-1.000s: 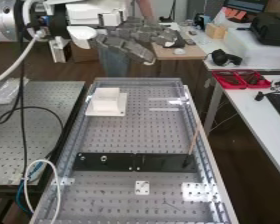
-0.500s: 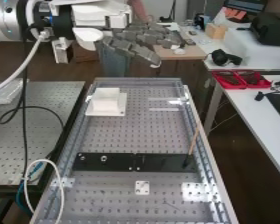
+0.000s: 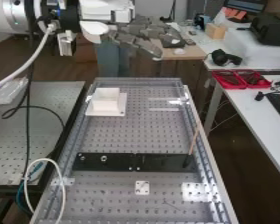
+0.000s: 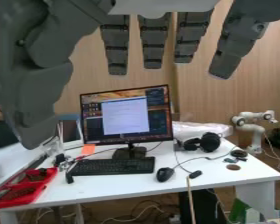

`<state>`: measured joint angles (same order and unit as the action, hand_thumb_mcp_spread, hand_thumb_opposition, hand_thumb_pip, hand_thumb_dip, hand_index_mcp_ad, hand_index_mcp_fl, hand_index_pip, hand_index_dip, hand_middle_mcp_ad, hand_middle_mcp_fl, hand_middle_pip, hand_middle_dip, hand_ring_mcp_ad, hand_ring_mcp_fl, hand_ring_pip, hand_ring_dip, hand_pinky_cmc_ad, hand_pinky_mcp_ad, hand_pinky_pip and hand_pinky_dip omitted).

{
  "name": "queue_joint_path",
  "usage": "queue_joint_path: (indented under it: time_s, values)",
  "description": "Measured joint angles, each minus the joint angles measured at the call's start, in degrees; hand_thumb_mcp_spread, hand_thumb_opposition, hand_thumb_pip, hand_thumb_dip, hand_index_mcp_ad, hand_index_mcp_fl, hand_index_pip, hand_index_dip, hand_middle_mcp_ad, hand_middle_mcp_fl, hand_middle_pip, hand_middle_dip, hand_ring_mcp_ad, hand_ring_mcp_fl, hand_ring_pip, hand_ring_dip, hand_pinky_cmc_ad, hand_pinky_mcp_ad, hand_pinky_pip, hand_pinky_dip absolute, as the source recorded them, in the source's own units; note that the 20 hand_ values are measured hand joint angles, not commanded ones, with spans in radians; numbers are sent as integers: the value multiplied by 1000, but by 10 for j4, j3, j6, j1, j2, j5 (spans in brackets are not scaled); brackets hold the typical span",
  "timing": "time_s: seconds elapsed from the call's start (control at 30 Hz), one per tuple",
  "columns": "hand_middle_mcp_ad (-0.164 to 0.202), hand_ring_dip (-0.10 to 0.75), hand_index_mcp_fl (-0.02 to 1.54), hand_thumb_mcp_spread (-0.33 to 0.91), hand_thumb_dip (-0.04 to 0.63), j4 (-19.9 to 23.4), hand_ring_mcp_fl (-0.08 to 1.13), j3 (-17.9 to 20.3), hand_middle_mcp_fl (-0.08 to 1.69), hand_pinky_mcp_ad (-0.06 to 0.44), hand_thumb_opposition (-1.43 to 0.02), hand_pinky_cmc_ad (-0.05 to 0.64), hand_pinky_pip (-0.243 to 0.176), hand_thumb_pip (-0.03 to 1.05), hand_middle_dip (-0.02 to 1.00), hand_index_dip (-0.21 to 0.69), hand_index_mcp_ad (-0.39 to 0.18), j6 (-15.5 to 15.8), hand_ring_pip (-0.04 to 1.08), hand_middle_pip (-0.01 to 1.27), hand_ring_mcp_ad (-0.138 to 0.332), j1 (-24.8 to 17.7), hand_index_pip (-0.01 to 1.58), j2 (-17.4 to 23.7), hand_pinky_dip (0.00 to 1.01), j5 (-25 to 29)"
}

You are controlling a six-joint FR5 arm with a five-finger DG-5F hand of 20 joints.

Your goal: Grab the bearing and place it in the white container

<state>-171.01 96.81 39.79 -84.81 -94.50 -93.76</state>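
Observation:
The hand (image 3: 139, 39) is high up beyond the bench's far end in the high view, its fingers extended with nothing held. In the wrist view the same hand (image 4: 154, 42) shows straight, spread fingers and a thumb standing apart from them. The white container (image 3: 105, 105) sits on a white plate near the bench's far left corner, below the hand's height and well apart from it. On the flat black bar (image 3: 165, 162) stand the smaller nut (image 3: 82, 158) and, beside it, the larger nut (image 3: 104, 158).
A thin wooden stick (image 3: 193, 141) leans up from the bar's right end. A small white plate (image 3: 142, 188) lies nearer. Cables hang by the left table (image 3: 47, 115). At the right, a white desk (image 3: 247, 107) carries red trays (image 3: 241, 79) and black headphones (image 3: 224, 57).
The arm and hand have shifted a little to the right and slightly upward in the high view. The fingers stay extended. The container, the bar and both nuts have kept their places.

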Motion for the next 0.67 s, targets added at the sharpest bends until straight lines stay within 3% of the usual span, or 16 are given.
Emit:
queue_joint_path:
  time_s: [0.67]
  values:
    - [75,93,138,271,168,10,12,27,44,293,-717,396,-75,497,204,243,-89,4,99,141,131,8,101,35,339,-10]
